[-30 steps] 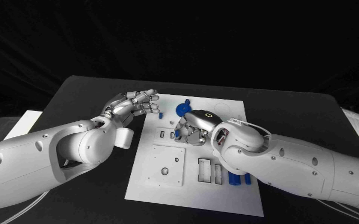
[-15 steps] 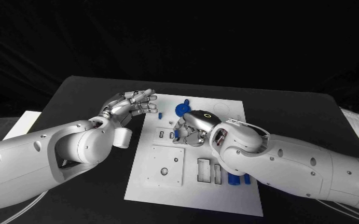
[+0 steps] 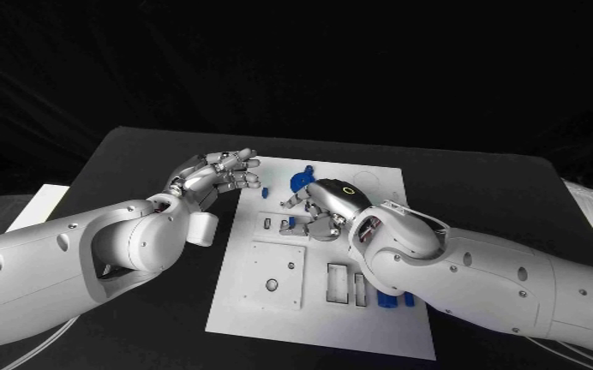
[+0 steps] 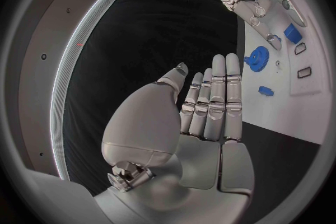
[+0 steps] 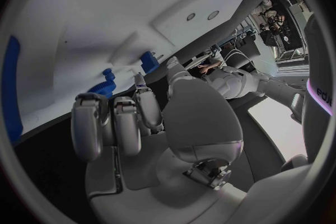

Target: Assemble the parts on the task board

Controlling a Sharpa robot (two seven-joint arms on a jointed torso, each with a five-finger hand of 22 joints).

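The left hand (image 3: 220, 174) hovers empty, fingers straight, off the task board's (image 3: 266, 306) nine-o'clock edge over bare table (image 3: 148, 152); right hand (image 3: 324, 209), fingers curled over mid-board, grasp unclear.

Black table (image 3: 148, 152), perhaps a white sheet (image 3: 37, 203) at its left edge

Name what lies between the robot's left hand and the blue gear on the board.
In the head view, between left hand and blue gear: bare white board and one small blue part.
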